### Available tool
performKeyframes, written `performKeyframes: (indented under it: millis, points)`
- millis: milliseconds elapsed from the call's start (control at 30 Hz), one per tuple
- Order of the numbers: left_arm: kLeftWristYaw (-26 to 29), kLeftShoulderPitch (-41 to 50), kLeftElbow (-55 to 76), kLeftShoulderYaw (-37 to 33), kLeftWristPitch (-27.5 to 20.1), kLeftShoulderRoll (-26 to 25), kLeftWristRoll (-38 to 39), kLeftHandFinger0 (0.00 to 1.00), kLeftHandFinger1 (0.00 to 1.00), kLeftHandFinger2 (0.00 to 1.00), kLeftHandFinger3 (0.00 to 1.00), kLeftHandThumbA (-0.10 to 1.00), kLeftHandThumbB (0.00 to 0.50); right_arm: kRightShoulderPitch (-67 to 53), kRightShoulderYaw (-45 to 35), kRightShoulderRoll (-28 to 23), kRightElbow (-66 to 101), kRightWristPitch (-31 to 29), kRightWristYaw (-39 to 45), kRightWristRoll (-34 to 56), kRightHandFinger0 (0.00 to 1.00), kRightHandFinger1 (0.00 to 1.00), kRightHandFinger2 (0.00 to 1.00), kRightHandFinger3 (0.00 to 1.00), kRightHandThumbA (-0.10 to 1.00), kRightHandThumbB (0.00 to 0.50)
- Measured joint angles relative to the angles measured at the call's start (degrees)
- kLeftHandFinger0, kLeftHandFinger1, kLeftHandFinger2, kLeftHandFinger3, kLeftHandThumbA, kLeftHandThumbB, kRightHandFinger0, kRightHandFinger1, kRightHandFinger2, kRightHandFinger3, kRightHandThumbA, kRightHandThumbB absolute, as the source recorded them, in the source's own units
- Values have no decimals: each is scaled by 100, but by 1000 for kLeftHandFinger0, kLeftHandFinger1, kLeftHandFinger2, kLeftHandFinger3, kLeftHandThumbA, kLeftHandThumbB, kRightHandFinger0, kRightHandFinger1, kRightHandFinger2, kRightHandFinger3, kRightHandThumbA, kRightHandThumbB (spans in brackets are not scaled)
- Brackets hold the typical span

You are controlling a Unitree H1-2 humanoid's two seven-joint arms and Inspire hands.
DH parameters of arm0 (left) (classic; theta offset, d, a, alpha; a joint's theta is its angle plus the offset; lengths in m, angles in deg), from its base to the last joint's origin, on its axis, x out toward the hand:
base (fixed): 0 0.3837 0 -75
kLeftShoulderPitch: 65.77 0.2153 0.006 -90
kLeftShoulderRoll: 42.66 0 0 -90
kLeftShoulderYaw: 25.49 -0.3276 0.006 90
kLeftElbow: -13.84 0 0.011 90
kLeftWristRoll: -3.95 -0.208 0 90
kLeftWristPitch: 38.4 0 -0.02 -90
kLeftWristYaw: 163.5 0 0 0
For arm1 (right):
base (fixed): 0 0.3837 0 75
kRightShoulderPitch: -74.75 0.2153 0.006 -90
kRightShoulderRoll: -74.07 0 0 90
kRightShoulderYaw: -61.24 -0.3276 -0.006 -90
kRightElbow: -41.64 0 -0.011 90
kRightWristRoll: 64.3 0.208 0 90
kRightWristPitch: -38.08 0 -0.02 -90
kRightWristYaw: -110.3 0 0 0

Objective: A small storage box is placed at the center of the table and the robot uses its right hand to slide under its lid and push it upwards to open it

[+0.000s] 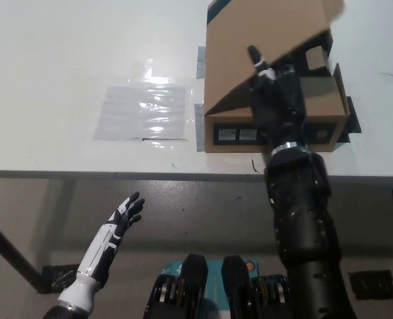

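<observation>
while the white table fills most of my view, the cardboard storage box sits at its near edge, right of centre. its lid is tilted up, propped on my right hand, fingers apart, under the flap. clear plastic sheet lies left of it. left hand rests low, fingers apart.

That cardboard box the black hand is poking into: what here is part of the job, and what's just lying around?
Part of the job:
- cardboard box
- its lid, raised
- right hand, under the lid

Just lying about:
- clear plastic sheet on the table
- left hand, resting low, below the table edge, fingers apart
</observation>
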Motion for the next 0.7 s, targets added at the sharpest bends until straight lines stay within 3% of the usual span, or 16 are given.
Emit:
performKeyframes:
  millis: [233,500,700]
  points:
    - [-2,-32,1,-4,0,-6,0,1000,1000,1000,1000,1000,500,50,618,63,-357,-173,14,-595,1000,1000,1000,1000,1000,283]
    - [-12,-67,4,-14,0,-19,-1,1000,1000,1000,1000,1000,500,80,1503,42,-1071,-505,43,-1471,1000,1000,1000,1000,1000,318]
    - [-93,-93,5,-42,2,-18,0,1000,1000,1000,1000,1000,500,364,2034,16,-1896,-803,176,-2063,1000,1000,1000,1000,1000,281]
